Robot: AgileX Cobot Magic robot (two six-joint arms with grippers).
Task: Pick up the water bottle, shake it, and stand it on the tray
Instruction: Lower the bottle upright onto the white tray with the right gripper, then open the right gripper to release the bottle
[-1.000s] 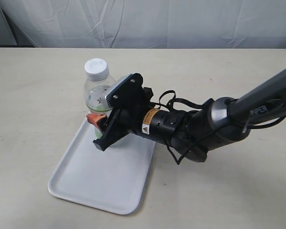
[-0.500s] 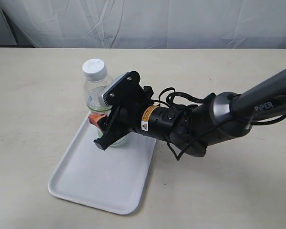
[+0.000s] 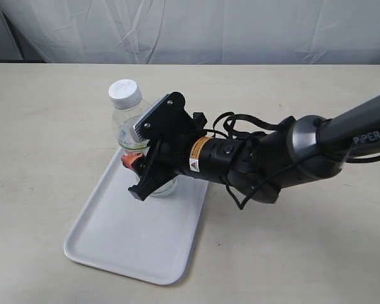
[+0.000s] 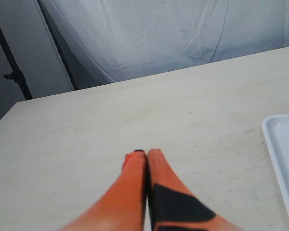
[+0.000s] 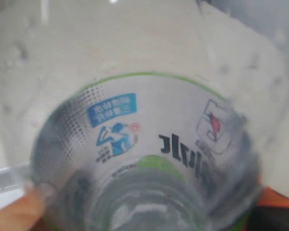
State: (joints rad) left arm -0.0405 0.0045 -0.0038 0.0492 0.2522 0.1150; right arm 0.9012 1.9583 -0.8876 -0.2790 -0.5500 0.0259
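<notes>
Clamping upright water bottle: right gripper, over end of tray; left gripper pinched together above table.

left gripper — orange fingers pressed together, tips over beige table | tray — white rounded corner and rim only, lying on table, apart from gripper | behind: white curtain, dark stand
</notes>
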